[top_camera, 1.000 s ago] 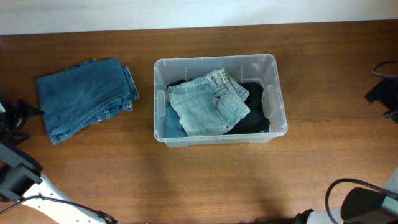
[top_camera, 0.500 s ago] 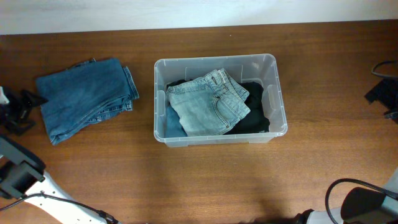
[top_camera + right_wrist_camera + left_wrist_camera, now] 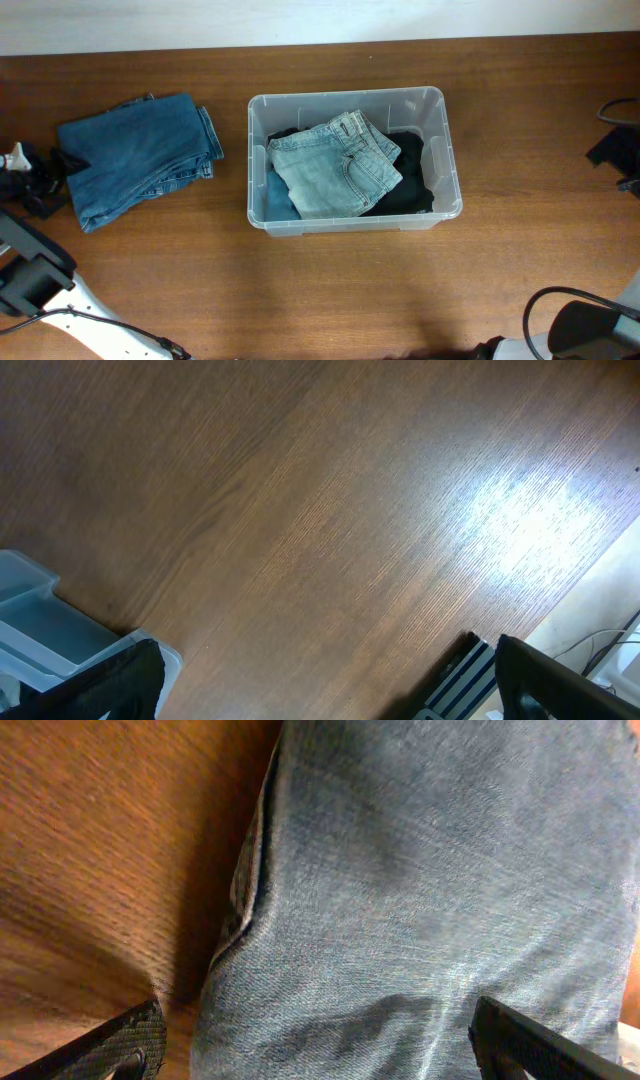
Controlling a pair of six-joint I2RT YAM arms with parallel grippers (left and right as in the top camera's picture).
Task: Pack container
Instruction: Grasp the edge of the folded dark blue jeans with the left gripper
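a brown wooden table [image 3: 330,290] fills the overhead view, its grain running left to right. the container [image 3: 350,223], a clear plastic bin with rounded corners, sits a little right of the table's middle with its long side across the table. left of it and a small gap away lies a folded pair of mid-blue jeans [image 3: 135,155], flat on the wood and slightly askew. inside the container a paler, light-wash pair of jeans [image 3: 335,165] lies folded on top, waistband toward the far right corner, covering most of the left and middle. under it a black garment [image 3: 405,185] shows along the right side, and a strip of blue fabric [image 3: 280,197] peeks out at the near left. the left gripper [image 3: 40,175] is at the left edge of the mid-blue jeans; from the wrist camera its two fingers [image 3: 120,1045] stand wide apart with denim and the fold's edge between them, gripping nothing. the right gripper [image 3: 340,695] is also spread open over bare wood, with a corner of the container at the lower left of its wrist view.
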